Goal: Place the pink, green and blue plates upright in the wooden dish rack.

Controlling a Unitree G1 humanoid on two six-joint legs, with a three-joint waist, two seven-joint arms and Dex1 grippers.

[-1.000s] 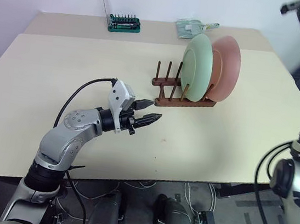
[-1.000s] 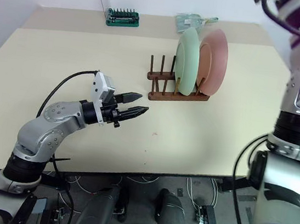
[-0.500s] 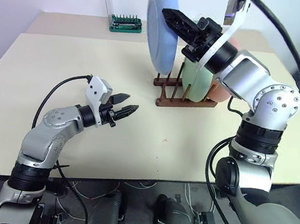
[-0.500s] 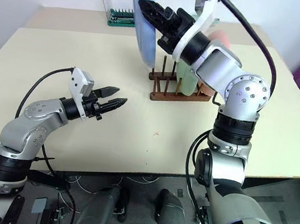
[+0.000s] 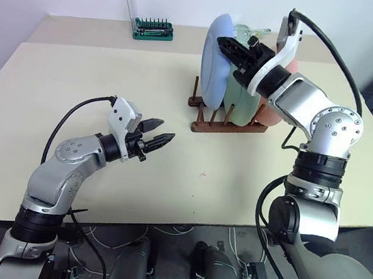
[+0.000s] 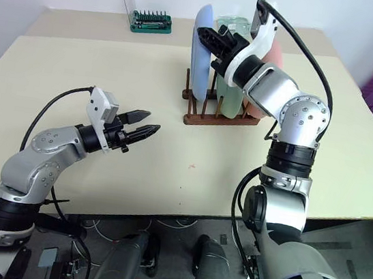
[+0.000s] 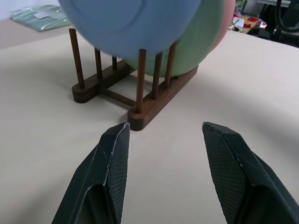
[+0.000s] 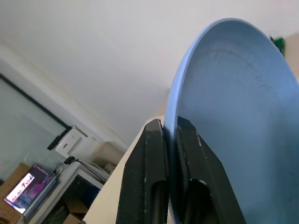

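Observation:
My right gripper (image 5: 231, 48) is shut on the rim of the light blue plate (image 5: 214, 62), its fingers (image 8: 150, 140) pinching the edge. The plate hangs upright over the left end of the dark wooden dish rack (image 5: 207, 120), its lower edge at about peg-top height (image 7: 140, 51). Behind it the pale green plate (image 5: 236, 106) and the pink plate (image 5: 273, 114) stand upright in the rack. My left gripper (image 5: 162, 132) hovers open and empty over the table, in front and to the left of the rack, pointing toward the rack (image 7: 150, 112).
A green screwdriver-bit holder (image 5: 154, 30) with a clear lid stands at the table's back. A pale green packet (image 6: 229, 27) lies behind the rack. Bare tabletop (image 5: 78, 77) stretches to the left of the rack and in front of it.
My right arm swung in from the right with the blue plate and lowered it toward the rack. My left gripper drew back to the left, away from the rack, still open.

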